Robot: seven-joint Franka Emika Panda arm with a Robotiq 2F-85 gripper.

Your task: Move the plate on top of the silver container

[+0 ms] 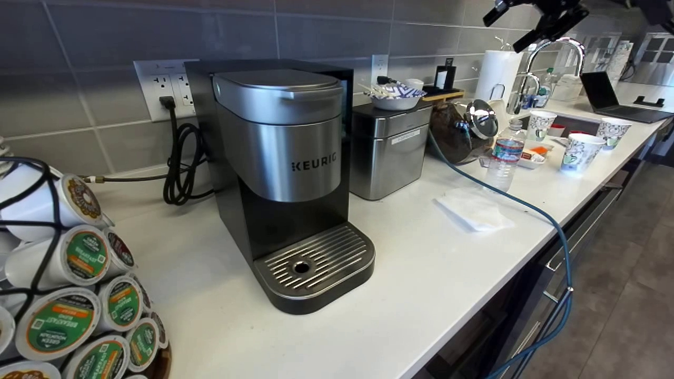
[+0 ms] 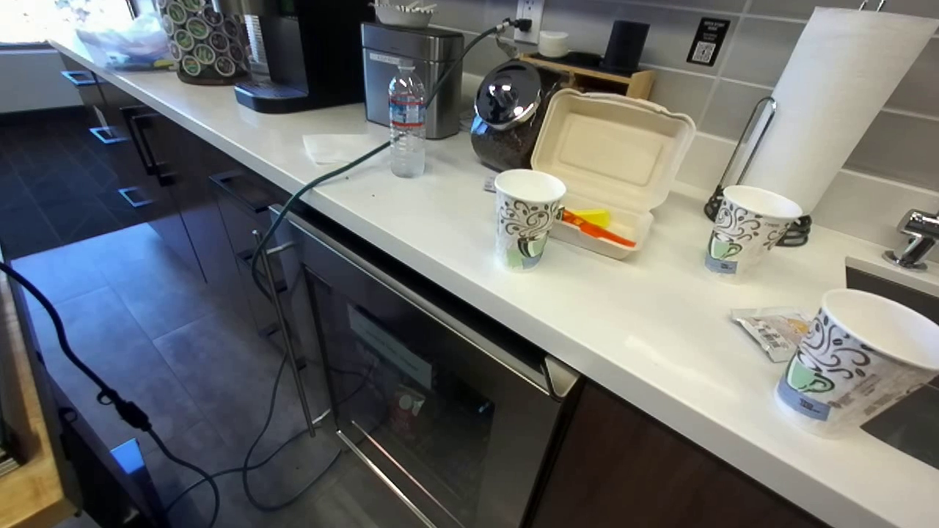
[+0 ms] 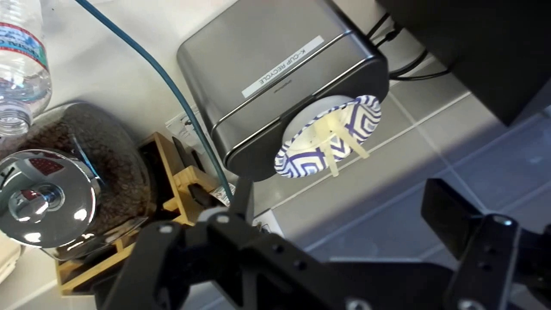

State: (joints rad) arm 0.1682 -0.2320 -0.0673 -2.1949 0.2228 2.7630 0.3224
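Observation:
The plate (image 1: 396,102) is a small shallow white dish with a blue zigzag pattern. It sits on the dark lid of the silver container (image 1: 395,160), with several pale sticks lying in it. The plate (image 2: 403,16) and container (image 2: 378,92) also show in an exterior view, the plate cut by the top edge and the container partly behind a bottle. In the wrist view the plate (image 3: 308,164) rests on the lid of the container (image 3: 254,56). My gripper (image 1: 502,36) is open and empty, high above the counter. Its fingers (image 3: 338,189) are apart, with nothing between them.
A tall Keurig coffee machine (image 1: 295,131) stands beside the container. On its other side are a glass jar (image 1: 455,131), a water bottle (image 1: 505,158) and a wooden organizer (image 3: 189,189). A blue cable (image 1: 505,195) crosses the counter. Paper cups (image 2: 528,220) stand farther along.

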